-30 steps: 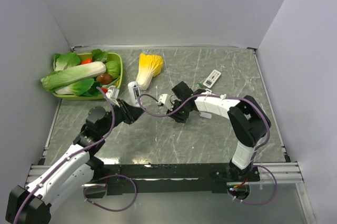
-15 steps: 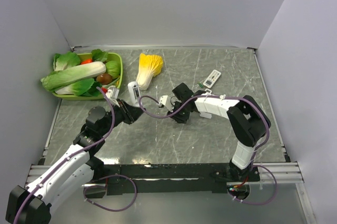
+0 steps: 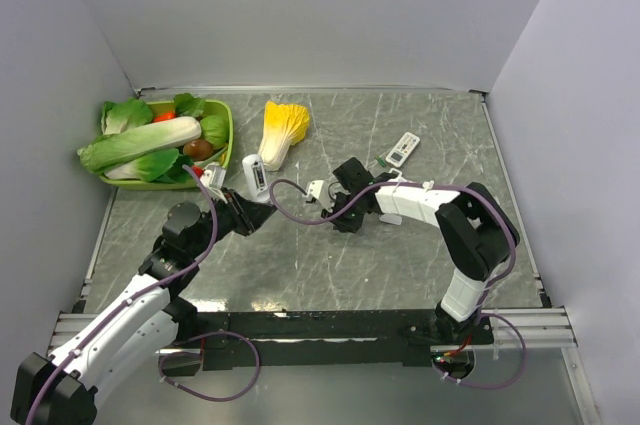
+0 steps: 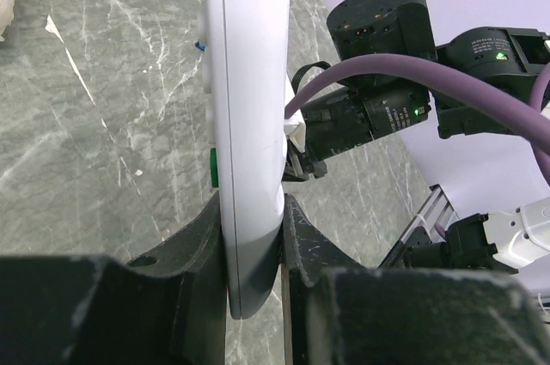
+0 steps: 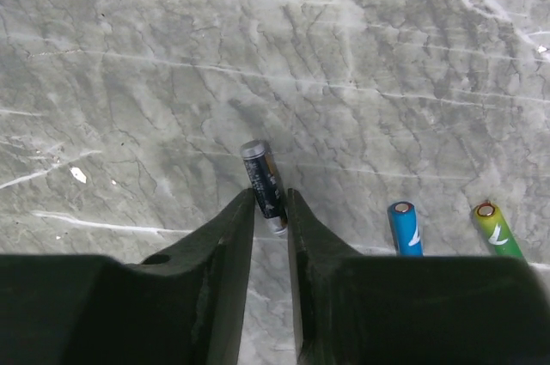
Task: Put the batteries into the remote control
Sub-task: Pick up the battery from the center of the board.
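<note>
One dark, silver-capped battery (image 5: pixel 260 172) lies inside the narrow right pincer (image 5: pixel 271 203); left pincer (image 4: pixel 252 215) clamps white remote (image 4: pixel 249 82)

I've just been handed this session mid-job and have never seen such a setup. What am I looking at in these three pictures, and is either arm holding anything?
Two robot arms are bolted to a grey stone-patterned table. The wide picture looks down from above and behind them; the other two come from a camera on each wrist. The left end effector is shut on a white remote, gripped at one end. The right end effector is down at the table with a dark battery between its fingers; whether it pinches it yet, I cannot tell. A blue battery and a green battery lie beside it. Farther back lie a second remote, a yellow cabbage and a green basket of vegetables.
</note>
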### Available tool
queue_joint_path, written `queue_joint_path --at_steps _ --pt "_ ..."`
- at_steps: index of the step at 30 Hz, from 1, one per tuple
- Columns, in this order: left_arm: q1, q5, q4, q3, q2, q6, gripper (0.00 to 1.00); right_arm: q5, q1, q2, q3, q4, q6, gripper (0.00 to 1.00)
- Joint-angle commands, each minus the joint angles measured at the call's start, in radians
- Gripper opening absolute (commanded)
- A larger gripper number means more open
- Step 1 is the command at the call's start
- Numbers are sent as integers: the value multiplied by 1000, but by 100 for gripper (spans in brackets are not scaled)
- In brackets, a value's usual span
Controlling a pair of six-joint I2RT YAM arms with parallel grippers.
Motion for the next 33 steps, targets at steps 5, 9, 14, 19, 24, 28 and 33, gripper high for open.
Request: queue_joint_path --at_steps 5,9,14,19,24,28,33 --pt "5 16 39 11 -6 10 1 54 -24 -25 -67 -92 -5 21" --pt "5 18 47 6 -6 7 1 46 -24 -44 -88 -103 16 14" --pt "5 24 72 0 1 -4 1 14 -23 -88 -96 -109 53 3" --pt "5 36 113 -20 9 -24 1 -64 -23 -202 -96 -77 139 0" --pt "5 58 173 -37 28 -47 1 -95 -15 -346 -50 -39 336 0" --pt "5 75 228 -38 66 -66 1 -121 12 -424 54 -23 487 0" --pt "5 98 277 -31 109 -89 1 -121 66 -481 206 -2 710 6"
